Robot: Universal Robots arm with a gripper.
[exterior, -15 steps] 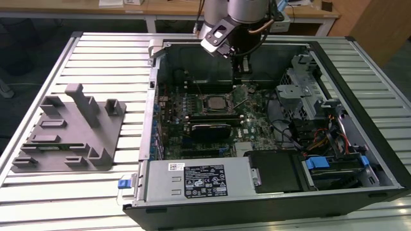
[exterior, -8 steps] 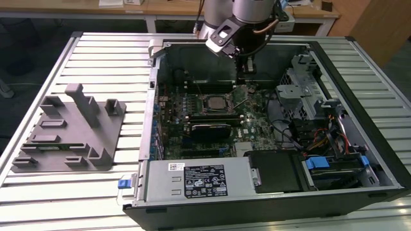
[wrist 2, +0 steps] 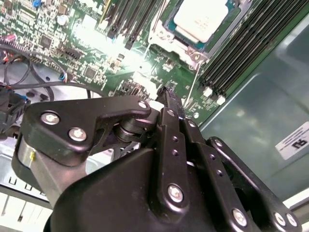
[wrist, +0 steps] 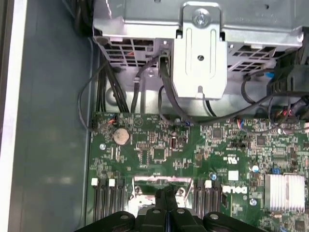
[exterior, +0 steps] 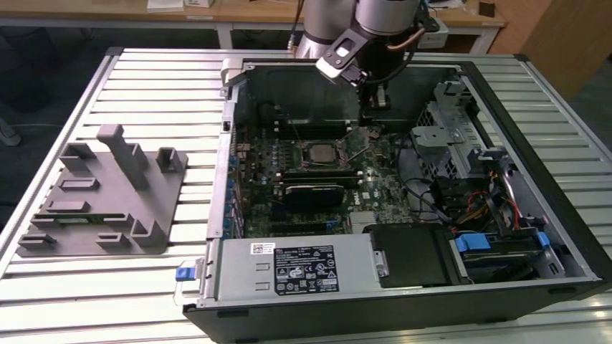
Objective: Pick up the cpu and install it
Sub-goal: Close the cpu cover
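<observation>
Just ahead of the pincer [wrist 2: 167, 94], the cpu [wrist 2: 200, 19] lies flat in its socket [wrist 2: 161, 35] on the green board [wrist 2: 72, 53], untouched; the pincer is clenched on nothing. Seating looks done and locking seems in hand; the thin lever [wrist 2: 194, 82] beside its tips would call for a light, steady push.

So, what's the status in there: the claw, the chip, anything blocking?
Gripper shut, holding nothing, low over the motherboard. Cpu lying in its socket, apart from the gripper. Nothing seen in the way.
</observation>
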